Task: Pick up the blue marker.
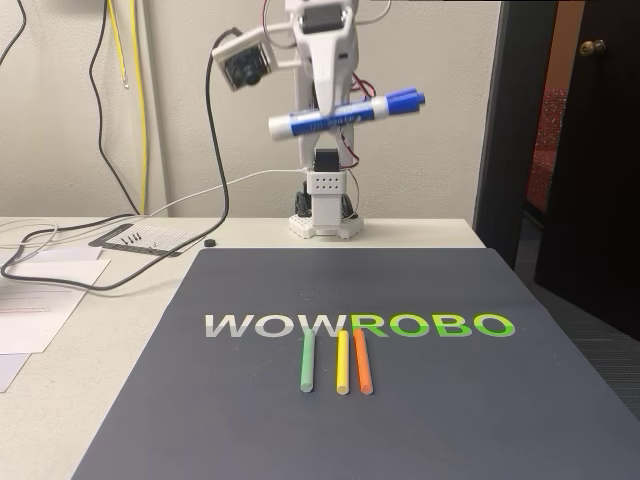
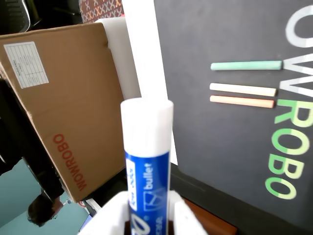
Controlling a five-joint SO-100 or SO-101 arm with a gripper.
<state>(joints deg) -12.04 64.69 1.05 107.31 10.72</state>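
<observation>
The blue marker (image 1: 345,114) hangs high above the table, nearly level, its blue cap to the right and white end to the left in the fixed view. My gripper (image 1: 335,105) is shut on its labelled middle. In the wrist view the blue marker (image 2: 146,152) rises from the bottom edge, white end up, held between my white fingers (image 2: 185,215); my gripper (image 2: 146,220) sits at the bottom of the picture.
Three thin sticks, green (image 1: 308,361), yellow (image 1: 342,362) and orange (image 1: 362,361), lie side by side on the dark WOWROBO mat (image 1: 250,420). Papers and cables (image 1: 60,260) lie at the left. A cardboard box (image 2: 68,107) stands beyond the table edge.
</observation>
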